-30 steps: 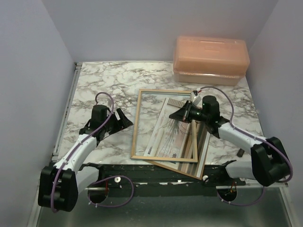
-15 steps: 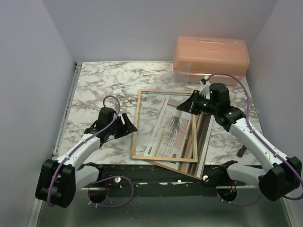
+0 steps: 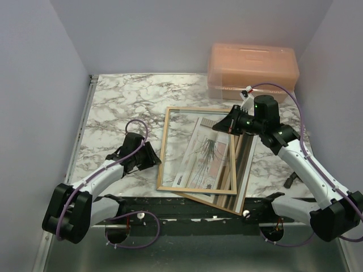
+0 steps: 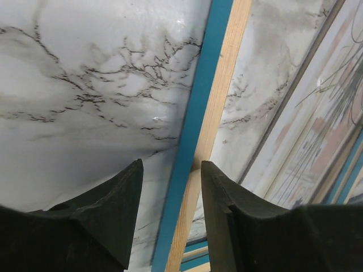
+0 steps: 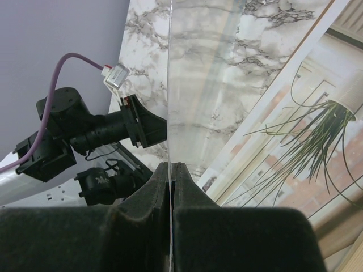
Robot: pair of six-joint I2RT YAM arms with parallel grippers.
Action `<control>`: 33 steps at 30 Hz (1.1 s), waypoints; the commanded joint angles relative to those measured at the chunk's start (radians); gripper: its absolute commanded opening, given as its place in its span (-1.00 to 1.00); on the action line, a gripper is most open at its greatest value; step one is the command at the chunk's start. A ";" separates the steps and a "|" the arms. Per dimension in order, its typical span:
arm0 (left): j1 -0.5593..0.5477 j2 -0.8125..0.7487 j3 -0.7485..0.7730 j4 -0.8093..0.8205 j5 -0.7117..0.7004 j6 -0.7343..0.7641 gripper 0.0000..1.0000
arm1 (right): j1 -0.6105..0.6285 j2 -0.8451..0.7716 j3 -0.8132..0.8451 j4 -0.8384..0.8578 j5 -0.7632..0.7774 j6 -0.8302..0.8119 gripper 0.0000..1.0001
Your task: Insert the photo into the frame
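I'm counting one frame (image 3: 163, 148), lying wood-side up at the middle of the marble table (image 3: 122, 102), toward the near edge. One photo (image 3: 201, 157) is showing through the frame's opening, toward its right side, with the plant picture facing up. One brown board (image 3: 243, 170) is sticking out from under the frame on the right and near sides. One peach box (image 3: 252, 71) is sitting at the far right.

I'm watching two grippers. The left gripper (image 4: 171, 165) is hovering at the frame's left rail with its fingers parted. The rail's blue edge is showing between them, with bare marble beside it. The right gripper (image 5: 171, 167) is clenching its fingers on the edge of one clear pane (image 5: 204, 85), by the frame's far right corner.
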 commanded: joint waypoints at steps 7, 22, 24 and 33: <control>-0.006 -0.029 -0.002 -0.036 -0.097 0.014 -0.11 | 0.002 0.022 0.026 0.088 -0.113 0.051 -0.99; -0.007 -0.012 -0.012 -0.002 -0.068 0.022 -0.11 | 0.001 0.018 -0.024 0.122 -0.126 0.079 -0.99; -0.007 -0.010 -0.013 -0.002 -0.068 0.022 -0.11 | 0.001 0.013 -0.041 0.134 -0.131 0.087 -0.99; -0.021 -0.055 -0.024 0.015 -0.056 0.025 -0.11 | 0.002 -0.027 -0.113 0.126 -0.128 0.088 -0.99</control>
